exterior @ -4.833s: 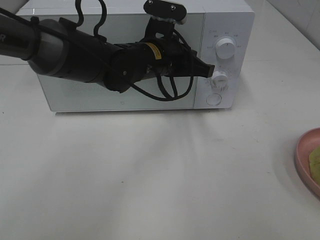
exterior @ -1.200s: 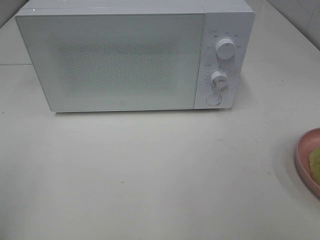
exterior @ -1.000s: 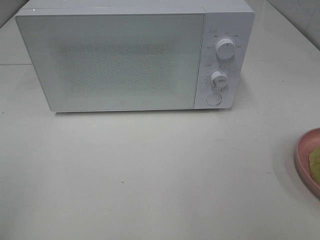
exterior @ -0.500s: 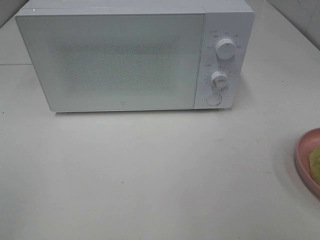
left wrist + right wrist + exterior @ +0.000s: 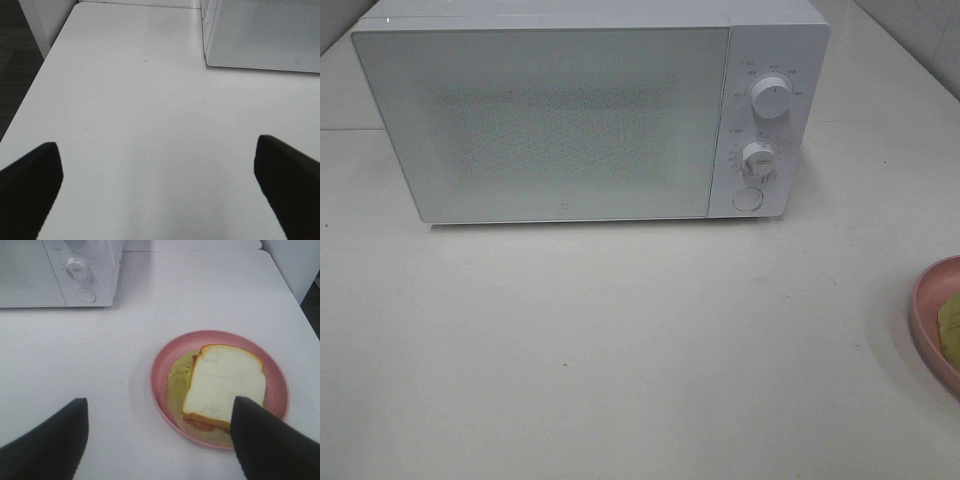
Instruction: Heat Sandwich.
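Observation:
The sandwich (image 5: 225, 382), white bread with a tan crust over a yellow-green layer, lies on a round pink plate (image 5: 156, 375) in the right wrist view. My right gripper (image 5: 157, 445) hovers open near it, one finger (image 5: 50, 445) off the plate, the other finger (image 5: 265, 445) over the plate's rim. In the high view only the plate's edge (image 5: 923, 315) and a yellow-green bit of the sandwich (image 5: 951, 325) show at the far right. The white microwave (image 5: 540, 120) stands at the back, door closed. My left gripper (image 5: 159, 187) is open over bare table, holding nothing.
Two knobs (image 5: 770, 98) and a round button (image 5: 748, 198) sit on the microwave's right panel. The left wrist view shows the microwave's corner (image 5: 265, 35) and the table's side edge (image 5: 35, 95) with dark floor beyond. Neither arm shows in the high view.
Several seconds ago the left arm reached across the microwave front to the knobs; it has since withdrawn out of the high view. Nothing has moved in the last second.

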`<action>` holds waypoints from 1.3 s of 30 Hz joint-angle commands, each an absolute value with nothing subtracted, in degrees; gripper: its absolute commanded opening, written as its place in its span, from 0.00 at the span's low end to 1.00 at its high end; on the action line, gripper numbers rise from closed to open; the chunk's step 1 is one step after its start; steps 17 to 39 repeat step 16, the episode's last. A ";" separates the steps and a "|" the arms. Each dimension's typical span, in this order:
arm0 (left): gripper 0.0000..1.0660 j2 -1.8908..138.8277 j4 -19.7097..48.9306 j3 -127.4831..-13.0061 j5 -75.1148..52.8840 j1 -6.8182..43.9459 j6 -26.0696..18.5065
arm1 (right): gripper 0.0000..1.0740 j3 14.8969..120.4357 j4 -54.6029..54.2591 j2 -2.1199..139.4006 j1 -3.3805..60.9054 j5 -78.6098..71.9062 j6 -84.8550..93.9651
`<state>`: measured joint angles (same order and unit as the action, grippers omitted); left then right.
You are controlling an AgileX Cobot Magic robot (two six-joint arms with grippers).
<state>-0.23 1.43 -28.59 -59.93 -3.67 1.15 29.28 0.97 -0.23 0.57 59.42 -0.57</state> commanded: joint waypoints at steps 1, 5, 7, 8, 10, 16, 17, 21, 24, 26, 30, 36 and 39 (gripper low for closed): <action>0.93 -1.83 1.20 -28.36 -59.36 -3.90 1.09 | 0.70 29.05 1.03 -1.78 0.23 58.84 -0.57; 0.93 -1.83 1.20 -28.36 -59.36 -3.90 1.09 | 0.70 29.05 1.03 -1.78 0.23 58.84 -0.57; 0.93 -1.83 1.20 -28.36 -59.36 -3.90 1.09 | 0.70 29.05 1.03 -1.78 0.23 58.84 -0.57; 0.93 -1.83 1.20 -28.36 -59.36 -3.90 1.09 | 0.70 29.05 1.03 -1.78 0.23 58.84 -0.57; 0.93 -1.83 1.20 -28.36 -59.36 -3.90 1.09 | 0.70 29.05 1.03 -1.78 0.23 58.84 -0.57; 0.93 -1.83 1.20 -28.36 -59.36 -3.90 1.09 | 0.70 29.05 1.03 -1.78 0.23 58.84 -0.57; 0.93 -1.83 1.20 -28.36 -59.36 -3.90 1.09 | 0.70 29.05 1.03 -1.78 0.23 58.84 -0.57; 0.93 -1.83 1.20 -28.36 -59.36 -3.90 1.09 | 0.70 29.05 1.03 -1.78 0.23 58.84 -0.57; 0.93 -1.83 1.20 -28.36 -59.36 -3.90 1.09 | 0.70 29.05 1.03 -1.78 0.23 58.84 -0.57; 0.93 -1.83 1.20 -28.36 -59.36 -3.90 1.09 | 0.70 29.05 1.03 -1.78 0.23 58.84 -0.57; 0.93 -1.83 1.20 -28.36 -59.36 -3.90 1.09 | 0.70 29.05 1.03 -1.78 0.23 58.84 -0.57; 0.93 -1.83 1.20 -28.36 -59.36 -3.90 1.09 | 0.70 29.05 1.03 -1.78 0.23 58.84 -0.57; 0.93 -1.83 1.20 -28.36 -59.36 -3.90 1.09 | 0.70 29.05 1.03 -1.78 0.23 58.84 -0.57</action>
